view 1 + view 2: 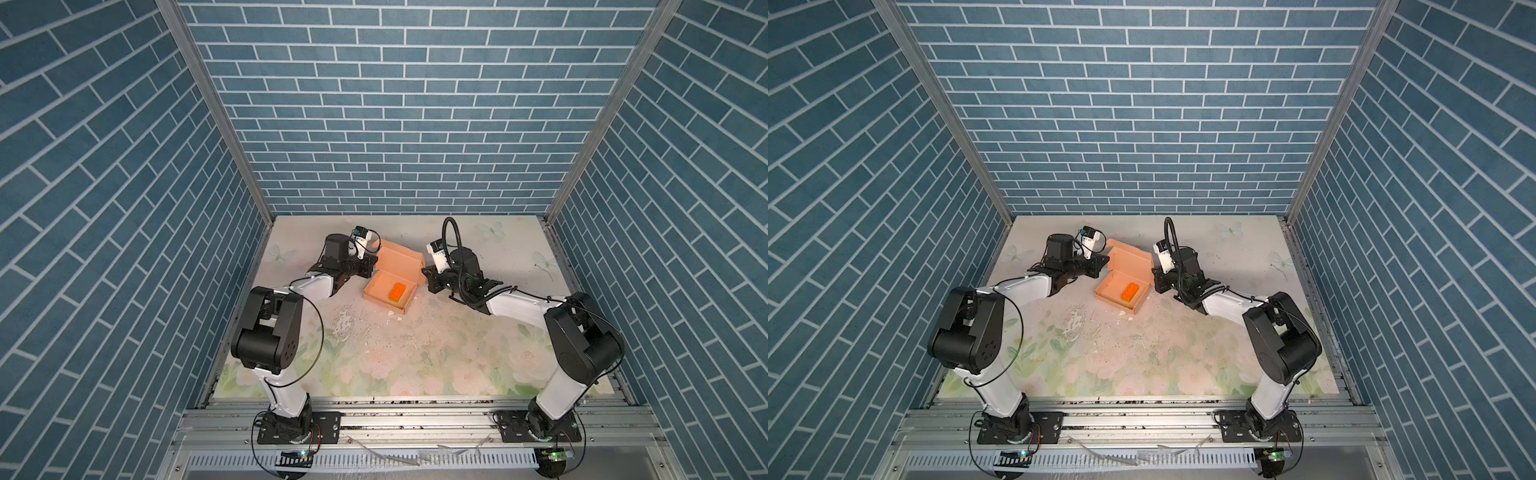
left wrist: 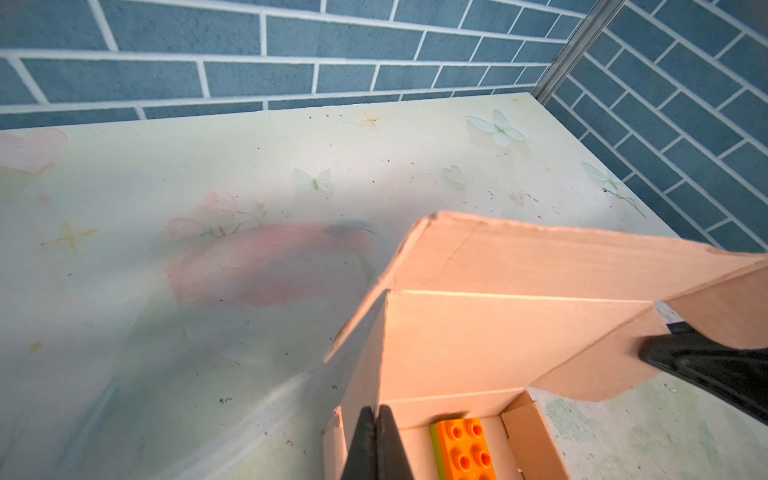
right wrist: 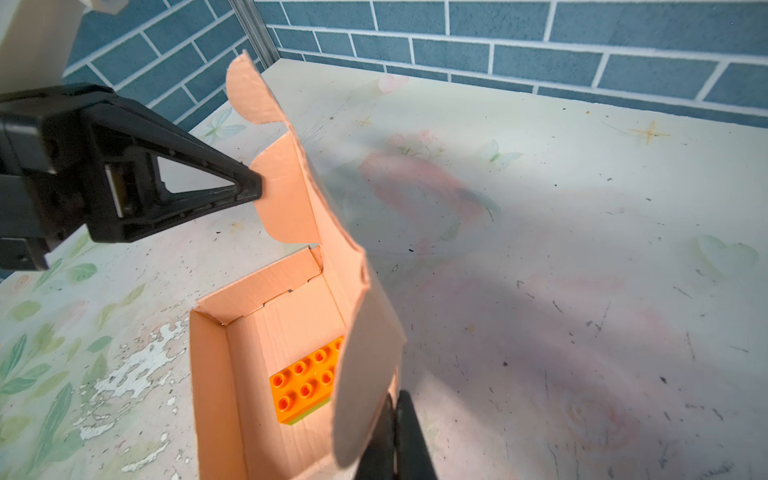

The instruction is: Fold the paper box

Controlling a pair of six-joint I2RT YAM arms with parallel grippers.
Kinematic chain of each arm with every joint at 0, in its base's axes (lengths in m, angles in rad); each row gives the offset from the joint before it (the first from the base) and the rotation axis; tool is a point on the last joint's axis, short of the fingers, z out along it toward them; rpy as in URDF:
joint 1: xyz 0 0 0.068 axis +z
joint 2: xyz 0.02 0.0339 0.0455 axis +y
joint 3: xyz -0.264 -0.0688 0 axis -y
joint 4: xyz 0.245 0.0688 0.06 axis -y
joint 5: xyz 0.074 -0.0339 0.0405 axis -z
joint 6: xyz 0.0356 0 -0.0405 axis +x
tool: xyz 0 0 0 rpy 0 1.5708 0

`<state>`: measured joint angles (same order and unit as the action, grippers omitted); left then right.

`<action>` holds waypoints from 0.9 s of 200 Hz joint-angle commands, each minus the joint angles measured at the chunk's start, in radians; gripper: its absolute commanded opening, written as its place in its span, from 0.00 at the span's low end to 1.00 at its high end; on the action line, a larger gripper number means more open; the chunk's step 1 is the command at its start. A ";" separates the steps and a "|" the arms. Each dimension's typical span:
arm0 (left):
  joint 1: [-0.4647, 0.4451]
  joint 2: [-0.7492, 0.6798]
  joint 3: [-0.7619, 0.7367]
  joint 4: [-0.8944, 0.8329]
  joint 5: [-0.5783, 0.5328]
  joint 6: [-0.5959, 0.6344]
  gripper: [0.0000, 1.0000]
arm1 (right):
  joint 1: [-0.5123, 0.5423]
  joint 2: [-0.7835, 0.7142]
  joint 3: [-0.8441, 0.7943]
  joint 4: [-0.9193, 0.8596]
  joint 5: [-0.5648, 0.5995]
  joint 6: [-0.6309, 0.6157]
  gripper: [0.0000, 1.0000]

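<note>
The paper box sits open at the middle back of the table, with its peach lid raised. An orange studded brick lies on its floor. My left gripper is at the lid's left end. It is shut on the lid's side flap. My right gripper is at the lid's right end, shut on the flap there.
The floral table mat has worn white patches and small scraps in front of the box. Blue brick walls close in the back and both sides. An aluminium rail carries both arm bases.
</note>
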<state>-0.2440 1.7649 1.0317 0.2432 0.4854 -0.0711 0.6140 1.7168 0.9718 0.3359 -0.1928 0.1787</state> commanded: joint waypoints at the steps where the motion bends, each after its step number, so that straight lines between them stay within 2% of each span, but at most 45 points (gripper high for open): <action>1: -0.019 -0.035 -0.015 -0.016 -0.026 -0.002 0.00 | -0.003 0.004 0.035 -0.023 0.031 0.007 0.00; 52: -0.044 -0.104 -0.073 0.014 -0.071 -0.021 0.00 | -0.003 0.004 0.077 -0.081 0.099 0.023 0.00; 73: -0.061 -0.137 -0.094 0.021 -0.111 -0.035 0.00 | -0.003 0.006 0.108 -0.111 0.168 0.048 0.00; 120: -0.089 -0.172 -0.133 0.036 -0.169 -0.098 0.00 | -0.004 0.026 0.186 -0.202 0.278 0.145 0.00; 180: -0.138 -0.173 -0.172 0.083 -0.311 -0.211 0.00 | 0.013 0.053 0.214 -0.228 0.383 0.272 0.00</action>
<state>-0.3710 1.6054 0.8768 0.3065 0.2764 -0.2214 0.6201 1.7477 1.1412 0.1360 0.0910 0.3695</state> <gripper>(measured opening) 0.049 0.048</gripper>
